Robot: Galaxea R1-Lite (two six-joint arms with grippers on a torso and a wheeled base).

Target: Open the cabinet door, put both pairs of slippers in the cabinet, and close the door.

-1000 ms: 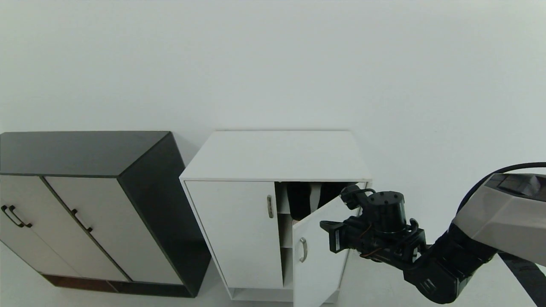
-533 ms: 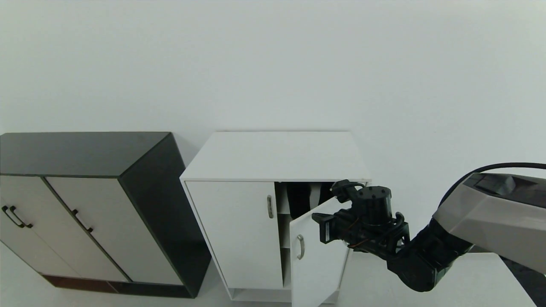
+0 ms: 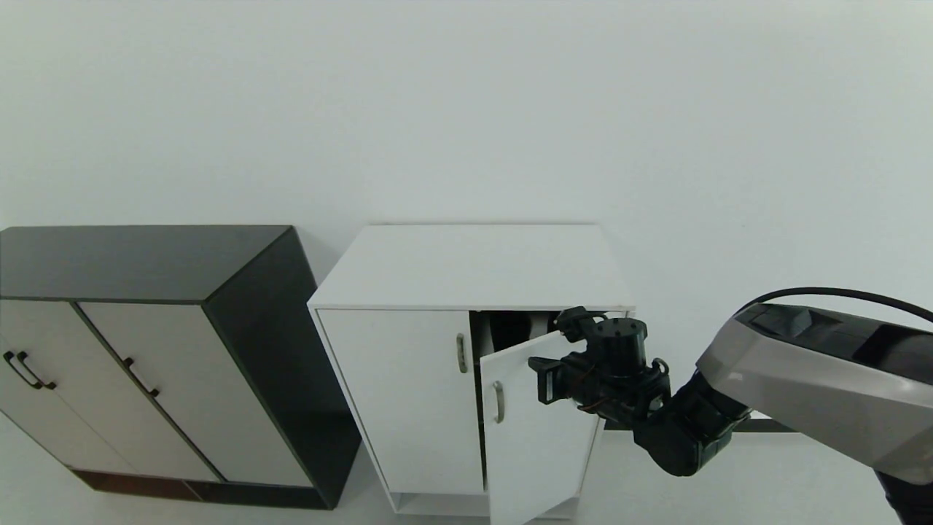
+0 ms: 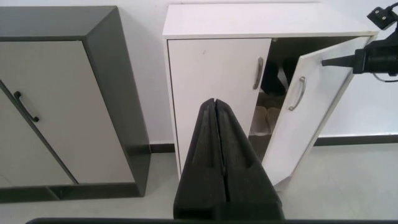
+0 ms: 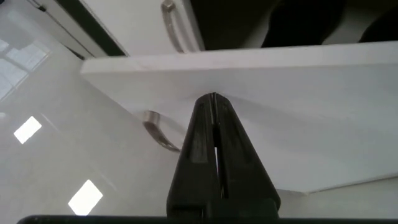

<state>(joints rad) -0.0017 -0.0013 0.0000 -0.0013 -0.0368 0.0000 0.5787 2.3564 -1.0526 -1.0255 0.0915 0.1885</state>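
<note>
The white cabinet (image 3: 466,266) stands against the wall with its left door shut and its right door (image 3: 536,437) ajar by a narrow gap. My right gripper (image 3: 543,368) is shut, with its tip (image 5: 213,97) pressed against the outer face of that door near the top, above the handle (image 3: 498,402). Inside, dark slippers (image 4: 273,74) sit on an upper shelf and light slippers (image 4: 266,115) on the shelf below. My left gripper (image 4: 214,103) is shut on nothing, held low and well back from the front of the cabinet.
A black cabinet (image 3: 146,262) with three light doors stands close on the left of the white one. Bare floor (image 4: 348,180) lies in front of both, and a plain wall behind.
The right door has swung leftward toward shut, narrowing the gap. My right arm has moved left with it, staying against the door's face.
</note>
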